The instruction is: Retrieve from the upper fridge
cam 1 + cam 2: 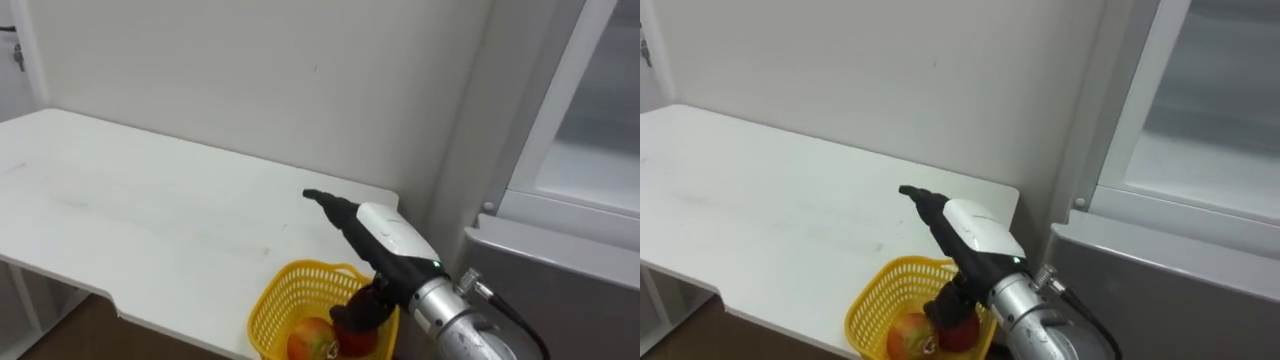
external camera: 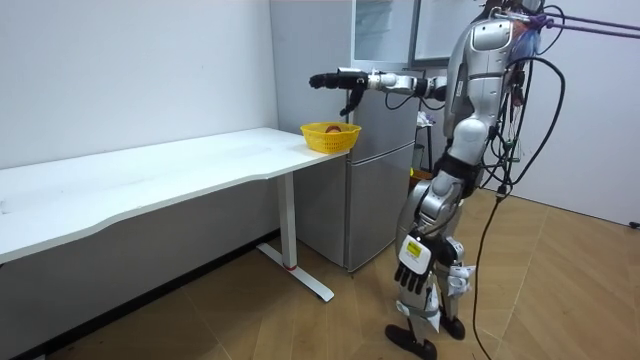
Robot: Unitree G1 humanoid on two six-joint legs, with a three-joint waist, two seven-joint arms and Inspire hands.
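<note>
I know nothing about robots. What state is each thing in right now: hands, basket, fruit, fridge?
right hand: open, fingers straight, over the yellow basket.
left hand: open, hanging at the robot's side.
yellow basket: upright on the white table end, holding fruit.
fruit: lying in the basket, beneath the right hand.
upper fridge: open.
lower fridge door: shut.

- Table (image 1: pixel 150 200): long and white, with a wavy front edge and a rounded corner.
- Wall (image 1: pixel 250 70): pale and plain, running right behind the table along its back edge.
- Leg (image 2: pixel 290 225): white and upright, under the table near its end.
- Foot (image 2: pixel 300 275): a flat white bar at the leg's base, reaching out past the table's front edge.
- Floor (image 2: pixel 250 320): wood-patterned boards under and before the table.
</note>
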